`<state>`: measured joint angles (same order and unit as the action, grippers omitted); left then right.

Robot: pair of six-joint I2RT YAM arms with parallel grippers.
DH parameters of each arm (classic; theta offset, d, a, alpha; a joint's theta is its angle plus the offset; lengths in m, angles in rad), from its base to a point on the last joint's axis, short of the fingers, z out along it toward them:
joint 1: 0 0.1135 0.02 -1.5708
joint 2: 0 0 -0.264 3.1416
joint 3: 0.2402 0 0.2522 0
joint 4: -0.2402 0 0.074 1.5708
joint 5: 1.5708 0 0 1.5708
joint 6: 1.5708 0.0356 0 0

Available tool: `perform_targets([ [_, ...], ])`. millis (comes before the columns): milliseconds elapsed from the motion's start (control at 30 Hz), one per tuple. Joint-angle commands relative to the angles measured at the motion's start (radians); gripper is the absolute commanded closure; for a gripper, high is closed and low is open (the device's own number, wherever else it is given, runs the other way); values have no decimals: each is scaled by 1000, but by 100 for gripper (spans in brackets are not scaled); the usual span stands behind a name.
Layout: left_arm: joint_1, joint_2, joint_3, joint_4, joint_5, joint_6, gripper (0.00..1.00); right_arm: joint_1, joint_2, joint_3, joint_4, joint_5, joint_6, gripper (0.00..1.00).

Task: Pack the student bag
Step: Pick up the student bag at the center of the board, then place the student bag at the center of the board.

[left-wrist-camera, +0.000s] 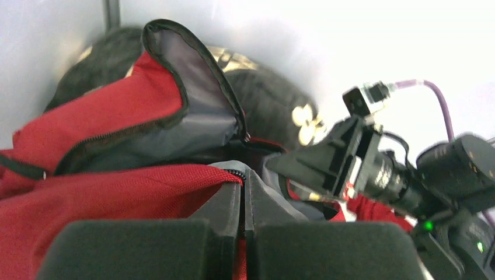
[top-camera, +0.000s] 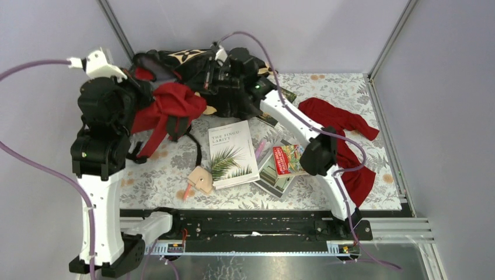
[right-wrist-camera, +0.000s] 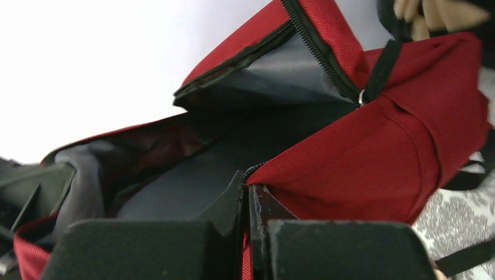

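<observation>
The student bag (top-camera: 174,104) is a dark-red fabric backpack with black zipper lines, black straps and a grey lining. It sits at the far left of the table (top-camera: 157,172), bunched up rather than lying flat, with a strap trailing down towards the near side. Its main zipper is undone and the mouth gapes, one flap folded back to show the grey inside. The left gripper (left-wrist-camera: 244,182) and the right gripper (right-wrist-camera: 248,182) each pinch the red rim of the opening.

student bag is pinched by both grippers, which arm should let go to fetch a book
Right, probably: the white book and red book lie by its forearm, away from the left arm. The left gripper, shut on the student bag rim, could hold it open.
</observation>
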<state>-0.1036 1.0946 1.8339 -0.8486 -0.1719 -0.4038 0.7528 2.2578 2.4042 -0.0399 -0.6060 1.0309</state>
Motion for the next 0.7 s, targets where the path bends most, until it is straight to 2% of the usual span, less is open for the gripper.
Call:
perform_targets([
  [0, -1, -122, -244, 30, 2, -36, 100, 3, 65, 48, 54, -96, 40, 100],
  [100, -2, -228, -609, 215, 108, -95, 100, -10, 164, 76, -19, -65, 5, 100],
  [200, -2, -231, -773, 302, 156, -169, 100, -18, 271, 127, -50, -88, 1, 100],
  [267, -2, -226, -822, 338, 192, -185, 100, -18, 305, 144, -105, -102, -27, 100],
  [400, -2, -201, -836, 343, 143, -167, 100, -18, 251, 54, -124, -61, -109, 100],
  [567, -1, -153, -808, 315, 81, -162, 100, -31, 254, 122, -229, -47, -179, 100],
  [600, -1, -152, -799, 311, 70, -163, 100, -33, 238, 117, -252, -39, -205, 95],
  [667, 0, -142, -770, 291, 32, -173, 100, -37, 186, 98, -319, 12, -298, 61],
])
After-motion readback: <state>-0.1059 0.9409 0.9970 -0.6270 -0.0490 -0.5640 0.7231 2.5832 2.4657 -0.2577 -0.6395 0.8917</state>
